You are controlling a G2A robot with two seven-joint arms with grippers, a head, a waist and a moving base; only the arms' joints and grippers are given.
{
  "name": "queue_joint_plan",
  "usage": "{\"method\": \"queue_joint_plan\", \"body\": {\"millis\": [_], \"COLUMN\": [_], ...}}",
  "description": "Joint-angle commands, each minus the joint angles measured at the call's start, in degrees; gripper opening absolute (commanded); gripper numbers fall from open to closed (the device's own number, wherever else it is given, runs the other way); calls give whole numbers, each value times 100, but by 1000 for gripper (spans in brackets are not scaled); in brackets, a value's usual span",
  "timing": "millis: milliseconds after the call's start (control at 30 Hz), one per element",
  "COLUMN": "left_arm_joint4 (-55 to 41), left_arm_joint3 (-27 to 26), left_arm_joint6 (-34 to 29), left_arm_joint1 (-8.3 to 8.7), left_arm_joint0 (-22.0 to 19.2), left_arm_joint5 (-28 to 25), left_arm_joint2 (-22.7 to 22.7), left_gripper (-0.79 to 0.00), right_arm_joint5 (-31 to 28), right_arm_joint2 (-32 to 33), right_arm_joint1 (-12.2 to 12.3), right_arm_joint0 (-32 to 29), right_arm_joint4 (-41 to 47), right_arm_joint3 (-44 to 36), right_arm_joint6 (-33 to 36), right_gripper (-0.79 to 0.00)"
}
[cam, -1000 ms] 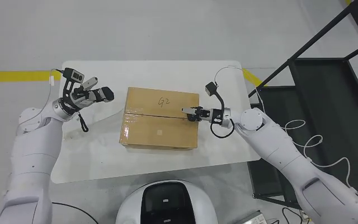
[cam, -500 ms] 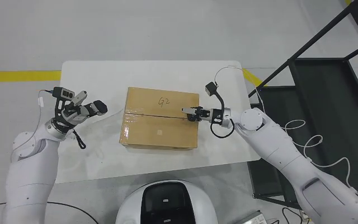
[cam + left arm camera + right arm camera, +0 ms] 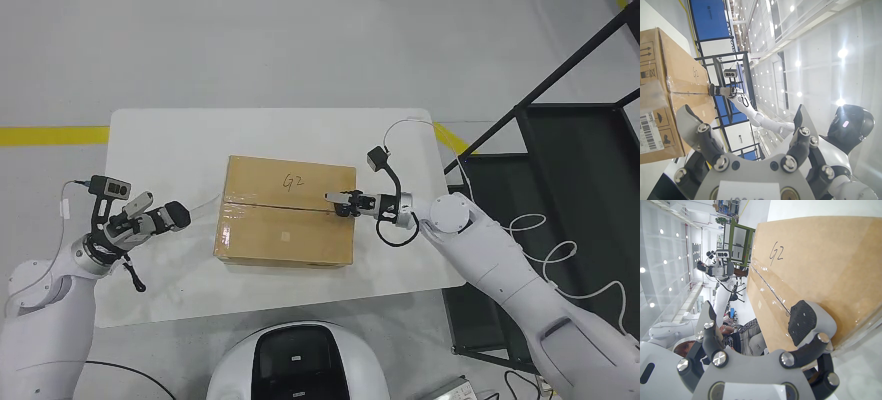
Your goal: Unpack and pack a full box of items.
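Note:
A shut cardboard box (image 3: 287, 210) marked "G2" lies in the middle of the white table (image 3: 170, 140). Clear tape (image 3: 770, 289) runs along its top seam. A loose translucent piece of tape (image 3: 652, 93) hangs at the box's left end. My right gripper (image 3: 345, 203) is open at the right end of the seam, and one finger pad (image 3: 803, 321) rests on the box top (image 3: 819, 262) by the tape. My left gripper (image 3: 170, 217) stands open over the table left of the box, apart from it, with nothing between its fingers (image 3: 689, 115).
A black metal rack (image 3: 560, 150) stands just off the table's right side. A yellow line (image 3: 50, 134) marks the floor to the left. Bare table surrounds the box on all sides.
My left arm has drawn back from the box's left end toward the table's front left. The right arm and the box have not moved.

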Motion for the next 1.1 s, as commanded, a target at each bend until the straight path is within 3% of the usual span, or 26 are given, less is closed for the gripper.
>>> {"method": "queue_joint_plan", "body": {"millis": [0,300,400,600,800,1067], "left_arm_joint4": [0,0,110,-318,-344,-307], "left_arm_joint3": [0,0,-65,-676,-1383,-1536], "left_arm_joint6": [0,0,440,1326,2057,2854], "left_arm_joint1": [0,0,-11,-15,-31,-102], "left_arm_joint0": [0,0,124,1096,2109,2376], "left_arm_joint5": [0,0,68,590,542,306], "left_arm_joint2": [0,0,27,-273,-595,-473], "left_gripper": [0,0,0,0,0,0], "right_arm_joint5": [0,0,0,0,0,0], "right_arm_joint2": [0,0,0,0,0,0], "right_arm_joint1": [0,0,0,0,0,0], "right_arm_joint0": [0,0,0,0,0,0], "right_arm_joint4": [0,0,0,0,0,0], "right_arm_joint3": [0,0,0,0,0,0], "right_arm_joint6": [0,0,0,0,0,0], "right_gripper": [0,0,0,0,0,0]}}
